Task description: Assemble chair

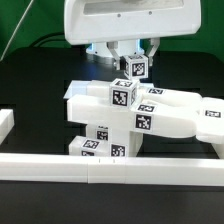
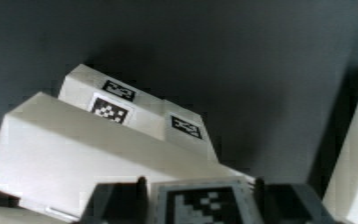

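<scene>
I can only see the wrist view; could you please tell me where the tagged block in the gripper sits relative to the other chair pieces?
Observer: The gripper holds the small block behind the top block of the pile, a little higher. I cannot tell whether they touch.
Operator: Thank you. Which way does the pile spread?
Observer: Two long pieces reach from the pile toward the exterior view's right.
Operator: Is anything in front of the pile?
Observer: Yes, a long white rail runs across the table in front of the pile.
</scene>
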You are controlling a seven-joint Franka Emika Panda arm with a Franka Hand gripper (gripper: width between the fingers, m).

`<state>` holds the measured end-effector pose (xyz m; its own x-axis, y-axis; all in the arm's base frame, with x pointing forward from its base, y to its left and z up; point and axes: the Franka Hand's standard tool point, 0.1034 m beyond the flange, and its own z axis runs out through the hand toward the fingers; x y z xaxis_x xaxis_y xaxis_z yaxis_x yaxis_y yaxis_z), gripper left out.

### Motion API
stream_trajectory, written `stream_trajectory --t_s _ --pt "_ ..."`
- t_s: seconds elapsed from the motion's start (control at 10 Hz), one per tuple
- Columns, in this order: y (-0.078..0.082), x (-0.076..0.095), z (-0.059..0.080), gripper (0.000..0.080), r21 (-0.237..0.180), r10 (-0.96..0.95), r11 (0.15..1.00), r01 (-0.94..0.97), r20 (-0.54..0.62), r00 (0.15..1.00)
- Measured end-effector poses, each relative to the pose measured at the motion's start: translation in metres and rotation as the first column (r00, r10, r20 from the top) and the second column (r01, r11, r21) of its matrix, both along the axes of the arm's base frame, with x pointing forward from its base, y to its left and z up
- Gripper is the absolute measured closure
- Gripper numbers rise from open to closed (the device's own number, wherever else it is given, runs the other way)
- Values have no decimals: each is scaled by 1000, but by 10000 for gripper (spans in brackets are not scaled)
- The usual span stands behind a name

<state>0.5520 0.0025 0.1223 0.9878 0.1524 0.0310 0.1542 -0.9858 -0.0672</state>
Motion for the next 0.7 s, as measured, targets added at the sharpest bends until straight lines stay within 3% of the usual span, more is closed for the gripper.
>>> stream_trajectory --t_s 0.2,0.7 --pt "-2 8 0 518 -4 5 1000 -5 7 1000" --pt "-6 8 -7 518 -8 -1 1000 1 2 1000"
